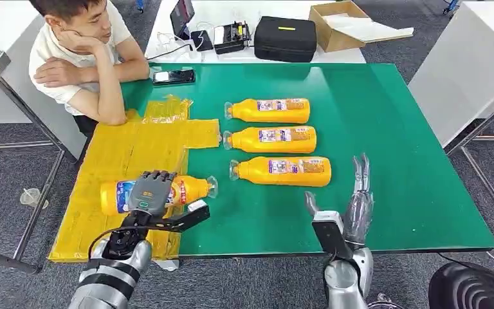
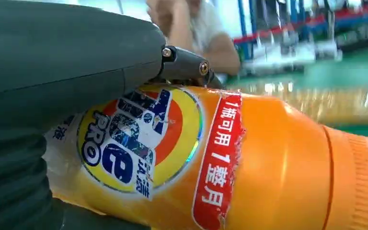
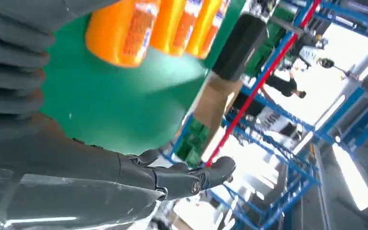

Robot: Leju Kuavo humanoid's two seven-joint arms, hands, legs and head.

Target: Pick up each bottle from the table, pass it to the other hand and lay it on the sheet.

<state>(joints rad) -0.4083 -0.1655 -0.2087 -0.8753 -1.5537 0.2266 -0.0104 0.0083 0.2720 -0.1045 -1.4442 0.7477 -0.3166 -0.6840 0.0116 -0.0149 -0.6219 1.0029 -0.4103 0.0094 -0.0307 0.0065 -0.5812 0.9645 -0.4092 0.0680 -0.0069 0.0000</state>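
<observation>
The green tabletop (image 1: pixel 386 148) takes up most of the space, and a crinkled yellow sheet (image 1: pixel 125 151) covers its left side, running to the near edge. A person (image 1: pixel 80 55) sits at the far left corner, elbows on the tabletop, chin propped on one hand. Behind, on a white desk, sit a black case (image 1: pixel 285 38) and an open cardboard box (image 1: pixel 341 24).

Three orange bottles lie on their sides on the bare green, caps pointing toward the sheet: the far bottle (image 1: pixel 269 111), the middle bottle (image 1: pixel 271 139) and the near bottle (image 1: pixel 282 171), stacked in a neat column, close but apart.

A fourth bottle (image 1: pixel 186 188) is held above the sheet near the front edge, cap pointing right. The left hand (image 1: pixel 149 192) is wrapped over its labelled middle, fingers curled across the top, gripping it.

The right hand (image 1: pixel 358 203) hovers just in front of the near bottle, fingers stretched out straight and apart, holding nothing.

A dark phone (image 1: pixel 173 76) rests by the person's elbow.
</observation>
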